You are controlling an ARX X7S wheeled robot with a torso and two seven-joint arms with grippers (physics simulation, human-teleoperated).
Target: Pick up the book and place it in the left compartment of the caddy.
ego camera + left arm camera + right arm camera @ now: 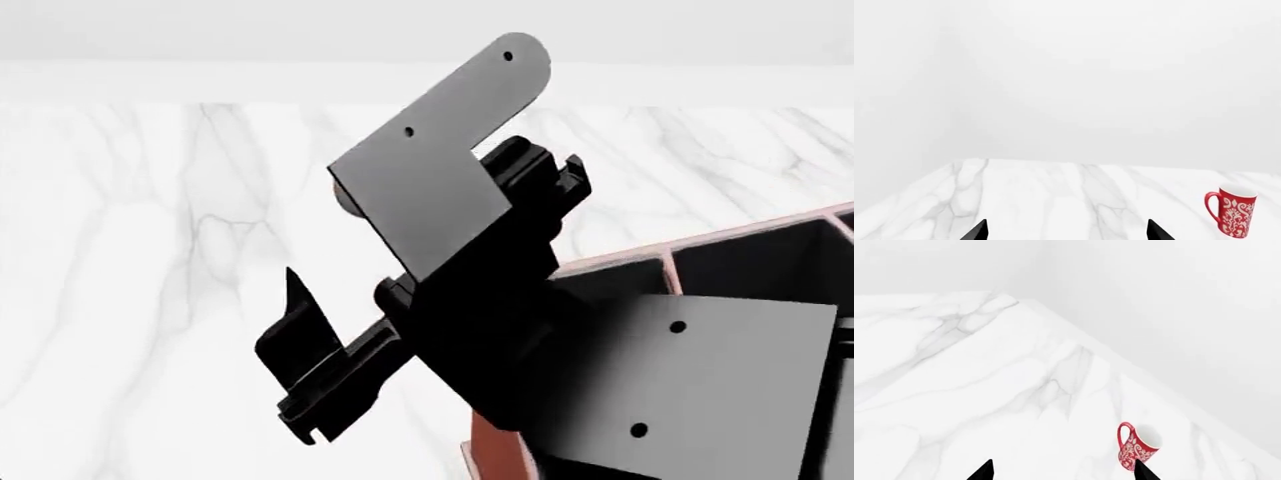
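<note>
White marble tabletop (160,250) is carrying the caddy (747,250), its compartments showing no book; the book is appearing nowhere, so picking and placing are both remaining. High above the table, left end effector (1067,231) and right end effector (1064,471) are gaping open, empty.
</note>
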